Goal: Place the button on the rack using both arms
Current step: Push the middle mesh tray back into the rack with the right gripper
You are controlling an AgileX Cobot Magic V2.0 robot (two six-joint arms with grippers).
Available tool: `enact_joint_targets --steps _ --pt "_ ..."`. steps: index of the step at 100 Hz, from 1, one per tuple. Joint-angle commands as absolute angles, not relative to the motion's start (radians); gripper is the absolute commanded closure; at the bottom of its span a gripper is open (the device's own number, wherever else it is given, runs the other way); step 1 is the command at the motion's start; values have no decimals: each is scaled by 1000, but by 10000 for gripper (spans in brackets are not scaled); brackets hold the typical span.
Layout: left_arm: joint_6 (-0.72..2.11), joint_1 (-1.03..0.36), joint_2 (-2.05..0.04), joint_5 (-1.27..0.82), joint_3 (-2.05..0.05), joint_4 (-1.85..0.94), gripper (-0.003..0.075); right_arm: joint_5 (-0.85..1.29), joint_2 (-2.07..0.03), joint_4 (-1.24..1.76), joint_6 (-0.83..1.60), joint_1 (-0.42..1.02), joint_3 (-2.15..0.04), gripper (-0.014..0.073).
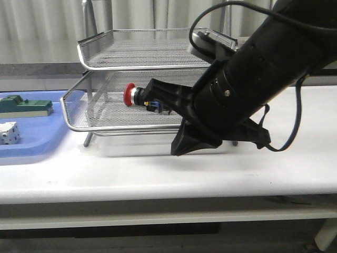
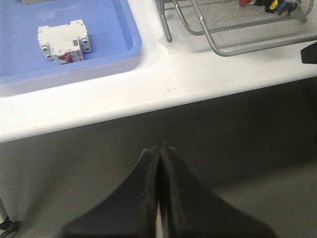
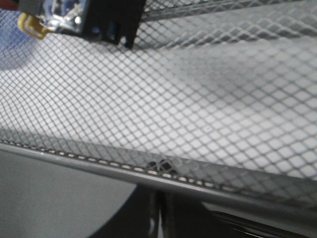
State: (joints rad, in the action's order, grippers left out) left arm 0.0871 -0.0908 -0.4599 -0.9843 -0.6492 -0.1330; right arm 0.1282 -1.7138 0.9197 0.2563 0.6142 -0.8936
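Observation:
The button [image 1: 131, 95], with a red cap and a black and blue body, lies on its side in the middle tray of the wire-mesh rack [image 1: 105, 125]. My right arm reaches in from the right. Its gripper [image 1: 177, 149] is at that tray's front rim, lower than the button. In the right wrist view the fingers [image 3: 148, 218] are pressed together, their tips hidden under the rim [image 3: 124, 166], and the button [image 3: 113, 20] lies apart on the mesh. My left gripper [image 2: 162, 147] is shut and empty, off the table's front edge. The rack [image 2: 237, 47] and the button [image 2: 275, 6] are far from it.
A flat blue tray [image 1: 31, 148] lies left of the rack. It holds a white block [image 1: 9, 133] and a green block [image 1: 23, 107]. The left wrist view shows the tray [image 2: 106, 54] and the white block [image 2: 64, 42]. The white table [image 1: 158, 176] runs in front of the rack.

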Motion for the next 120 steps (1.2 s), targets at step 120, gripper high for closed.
enact_joint_targets --steps 120 --pt "75 -89 -464 -922 -673 -152 741 -157 -1738 914 352 565 -1028 653"
